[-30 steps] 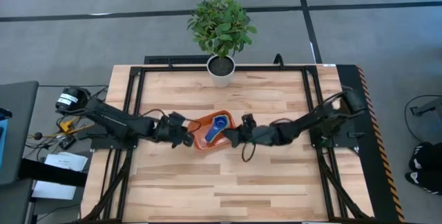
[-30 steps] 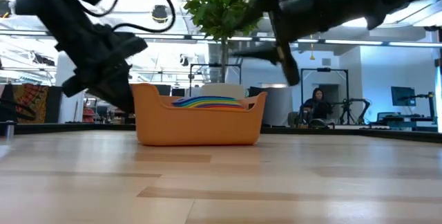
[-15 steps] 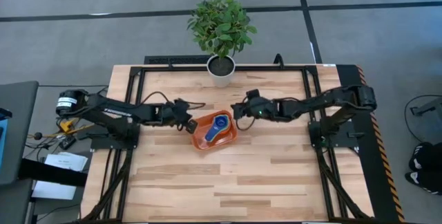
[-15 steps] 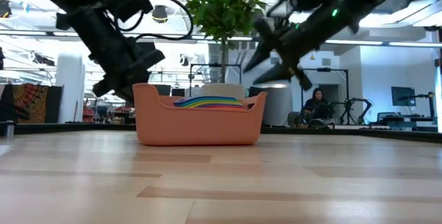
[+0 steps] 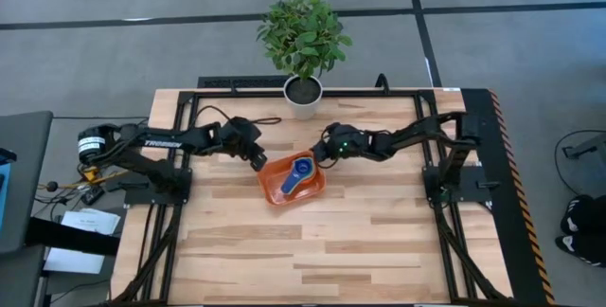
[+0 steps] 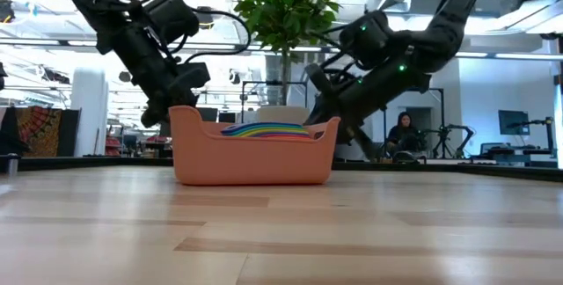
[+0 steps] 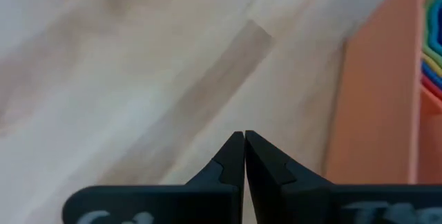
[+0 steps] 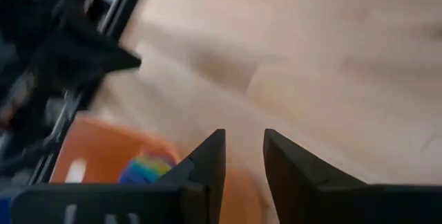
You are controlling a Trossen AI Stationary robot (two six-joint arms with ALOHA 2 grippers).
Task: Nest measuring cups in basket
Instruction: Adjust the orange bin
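The orange basket stands on its base at mid-table. The measuring cups sit nested inside it, a blue one on top; in the low view their coloured rims show just above the basket wall. My left gripper is shut and hovers beside the basket's far-left corner; the left wrist view shows its tips over bare wood, next to the basket wall. My right gripper is narrowly open just beyond the basket's far-right corner.
A white pot with a green plant stands at the middle of the table's far edge, behind the basket. Bare wood lies on the near half of the table. A person sits far off in the room.
Both grippers have drawn away from the basket's sides toward the table's far edge, the right arm swinging the farther. The basket and the nested cups have stayed where they were.
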